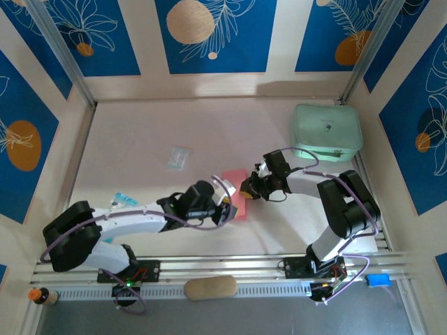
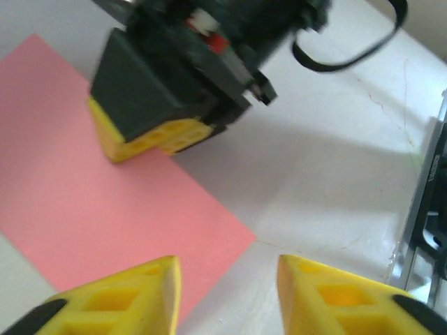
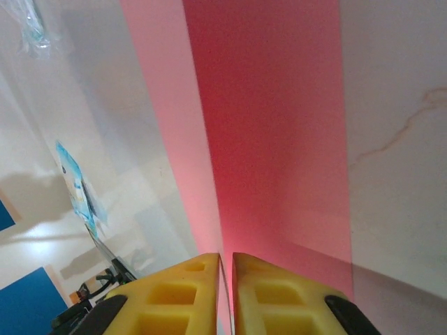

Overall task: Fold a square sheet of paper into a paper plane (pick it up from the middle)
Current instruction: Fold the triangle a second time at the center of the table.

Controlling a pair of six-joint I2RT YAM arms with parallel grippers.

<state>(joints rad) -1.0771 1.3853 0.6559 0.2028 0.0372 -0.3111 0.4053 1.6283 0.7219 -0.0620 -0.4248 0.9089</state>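
The square sheet of paper [image 1: 235,179] lies at the middle of the bench [image 1: 133,132], between my two arms. My right jaws are closed together, with their tips set down on the sheet's right-hand edge. My left jaws stand apart just over its left side and grip nothing. A clear packet [image 1: 179,157] lies further back to the left. A mint-green case [image 1: 327,131] sits at the far right.
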